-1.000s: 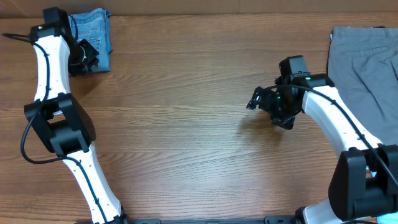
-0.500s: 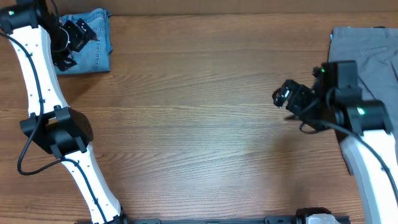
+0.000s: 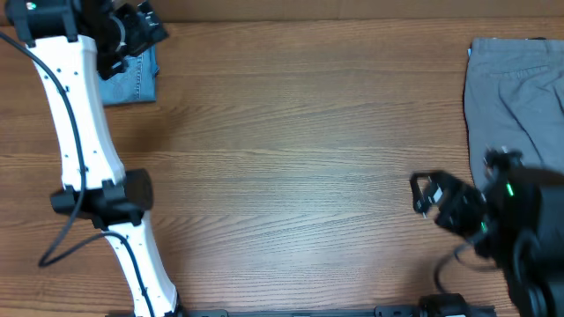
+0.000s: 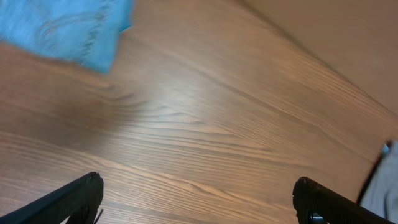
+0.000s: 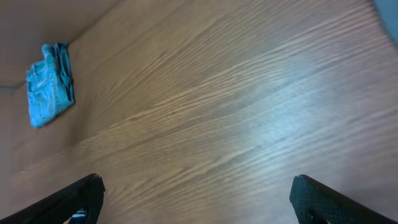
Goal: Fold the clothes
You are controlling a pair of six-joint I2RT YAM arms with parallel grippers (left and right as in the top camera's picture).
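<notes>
The clothes, a pair of light blue denim jeans, lie folded into a small bundle at the table's far left corner. They also show at the top left of the left wrist view as the jeans and, small and far off, in the right wrist view as the jeans. My left gripper hovers high above the table, to the front right of the bundle, open and holding nothing. Over bare wood near the front right, my right gripper is also open and holds nothing.
A grey pair of trousers lies spread along the table's right edge, close behind the right arm. The wooden table stretches between the two garments. The left arm's white links run down the left side.
My left gripper opened, let go of the folded jeans and rose. The right arm drew back from the table's middle toward the front right.
</notes>
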